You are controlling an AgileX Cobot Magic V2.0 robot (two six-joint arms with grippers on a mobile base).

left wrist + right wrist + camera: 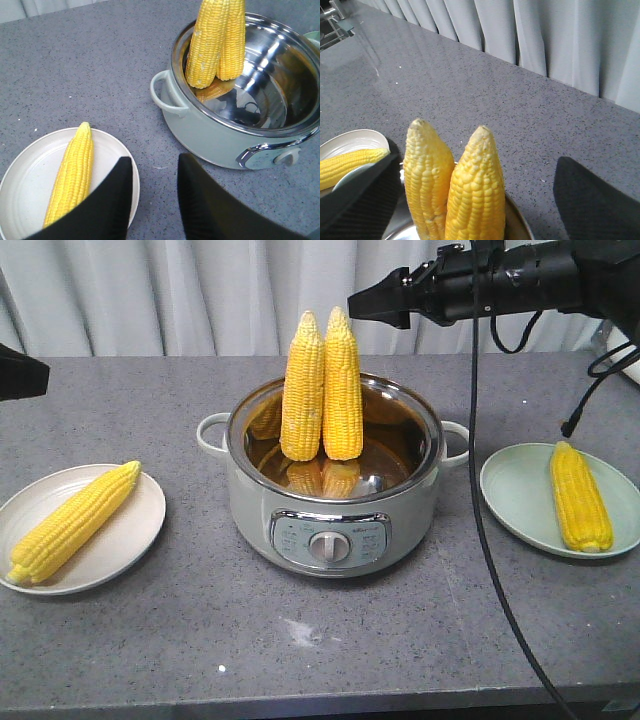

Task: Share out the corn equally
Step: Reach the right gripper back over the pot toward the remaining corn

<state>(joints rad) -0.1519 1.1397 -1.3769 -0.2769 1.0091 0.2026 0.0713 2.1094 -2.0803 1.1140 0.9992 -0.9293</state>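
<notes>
Two cobs (303,390) upright in pot (330,515), mid-tabletop (120,640), leaning on far wall. Left cob (72,523) lies on left plate (135,530); right cob (580,498) on right plate (512,488). Left fingers (112,200) apart, over left plate edge. Right fingers (592,200) apart, just right of the standing cobs' tips.

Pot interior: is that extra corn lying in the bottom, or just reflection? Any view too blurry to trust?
Front view: the yellow under the two standing cobs is their mirror image in the pot steel, no extra corn. Left wrist view: glare streaks on the inner wall, otherwise sharp. Right wrist view: cobs sharp, the right claw's fingers just dark blur.
</notes>
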